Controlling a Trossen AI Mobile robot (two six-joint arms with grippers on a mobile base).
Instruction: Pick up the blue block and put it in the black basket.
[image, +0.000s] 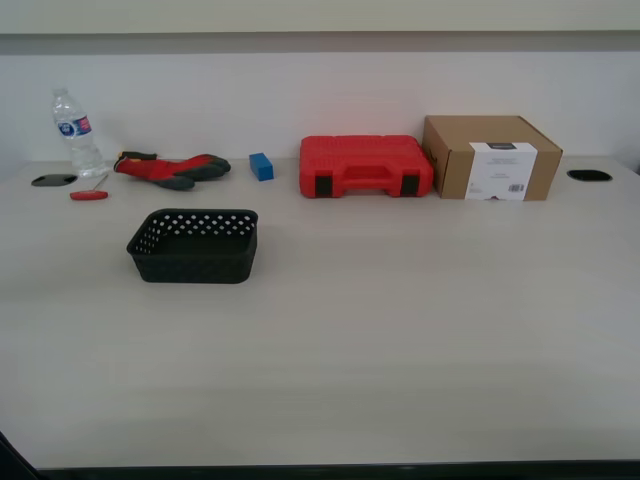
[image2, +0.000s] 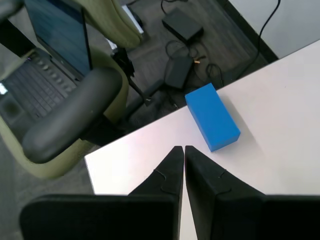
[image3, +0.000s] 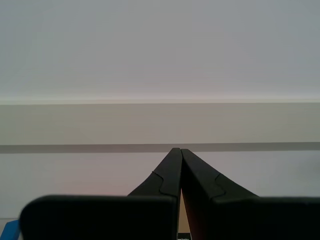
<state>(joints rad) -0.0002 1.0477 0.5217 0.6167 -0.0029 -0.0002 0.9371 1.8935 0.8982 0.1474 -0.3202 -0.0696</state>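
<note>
Nothing done yet — basket (image: 195, 264) empty. Block (image2: 212, 116) near table (image2: 280, 100) corner, untouched, just ahead of my first gripper (image2: 180, 148). Jaws pressed together, holding nothing — same on my second gripper (image3: 177, 150).

My first gripper (image2: 183, 148) & second gripper (image3: 178, 150): matte black tapered fingers w/ notched inner edges, broad black base behind.

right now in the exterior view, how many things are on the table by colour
red: 3 (toolcase, pair of gloves, screwdriver)
blue: 1 (cuboid)
black: 1 (basket)
brown: 1 (box)
clear: 1 (bottle)
total: 7
</note>
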